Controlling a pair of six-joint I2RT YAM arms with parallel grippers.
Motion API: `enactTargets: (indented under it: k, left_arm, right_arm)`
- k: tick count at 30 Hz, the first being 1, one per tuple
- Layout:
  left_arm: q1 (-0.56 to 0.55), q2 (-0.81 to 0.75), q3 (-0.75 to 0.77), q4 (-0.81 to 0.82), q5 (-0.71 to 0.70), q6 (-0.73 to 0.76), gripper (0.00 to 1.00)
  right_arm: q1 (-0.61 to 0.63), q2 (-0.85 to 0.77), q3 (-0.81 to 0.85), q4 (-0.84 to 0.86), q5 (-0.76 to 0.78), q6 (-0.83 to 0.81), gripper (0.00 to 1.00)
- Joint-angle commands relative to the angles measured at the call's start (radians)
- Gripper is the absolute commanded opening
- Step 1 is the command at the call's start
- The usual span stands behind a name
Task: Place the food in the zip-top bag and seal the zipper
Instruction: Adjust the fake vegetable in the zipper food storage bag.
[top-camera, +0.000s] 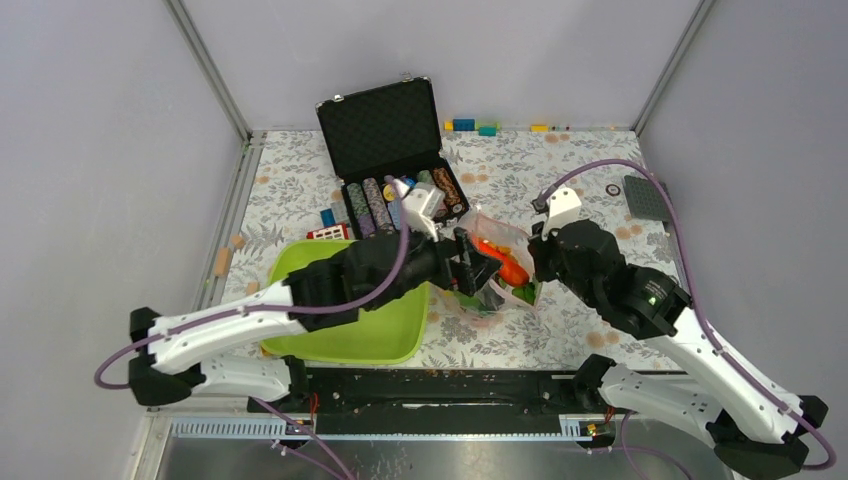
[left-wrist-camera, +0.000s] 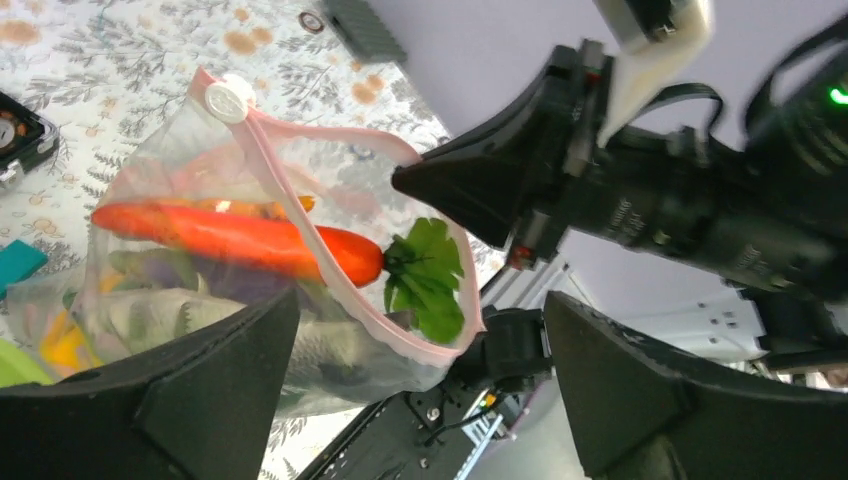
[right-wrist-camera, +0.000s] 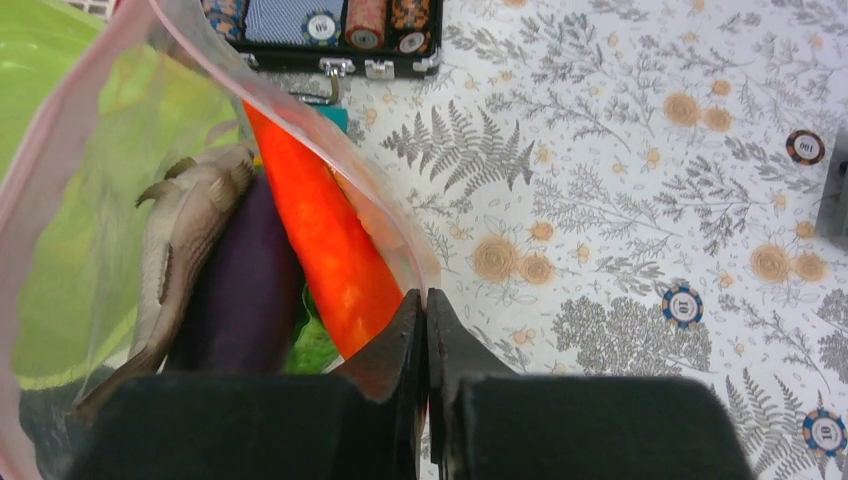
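right tool (right-wrist-camera: 426, 300) clamped tight on the zipper (left-wrist-camera: 330, 131) at mid-frame; left tool (left-wrist-camera: 420, 300) gapes wide just beside the zip-top bag (top-camera: 505, 235), carrot (left-wrist-camera: 230, 235) lying long across the mouth, leaves poking out

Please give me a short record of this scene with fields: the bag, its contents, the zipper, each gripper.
bag: zip-top bag, mouth open
contents: carrot, fish, eggplant; carrot leaves at the mouth
zipper: zipper not sealed
right gripper: right gripper shut on the zipper
left gripper: left gripper open, at the bag
nearby: green tray, chip case
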Motion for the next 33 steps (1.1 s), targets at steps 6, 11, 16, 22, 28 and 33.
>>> enactTargets:
  k: [6, 11, 16, 22, 28, 33]
  left_arm:
    - [0.012, -0.328, -0.122, 0.051, 0.006, 0.344, 0.99]
    - [0.179, -0.495, -0.261, 0.090, -0.002, 0.407, 0.99]
    - [0.364, -0.521, -0.382, 0.187, 0.273, 0.477, 0.99]
    - [0.423, -0.355, -0.427, 0.252, 0.728, 0.654, 0.99]
    - [0.404, -0.207, -0.367, 0.252, 1.003, 0.785, 0.99]
    - [0.381, -0.152, -0.307, 0.126, 0.942, 1.002, 0.99]
  right_arm:
    - [-0.162, -0.008, 0.101, 0.130, -0.236, -0.190, 0.00]
    - [-0.169, 0.058, 0.209, 0.097, -0.298, -0.243, 0.00]
    - [-0.190, 0.134, 0.252, 0.061, -0.299, -0.228, 0.00]
    - [-0.215, 0.169, 0.264, 0.048, -0.354, -0.224, 0.00]
    - [-0.224, 0.175, 0.282, 0.022, -0.464, -0.206, 0.00]
    - [-0.227, 0.188, 0.307, -0.002, -0.557, -0.208, 0.00]
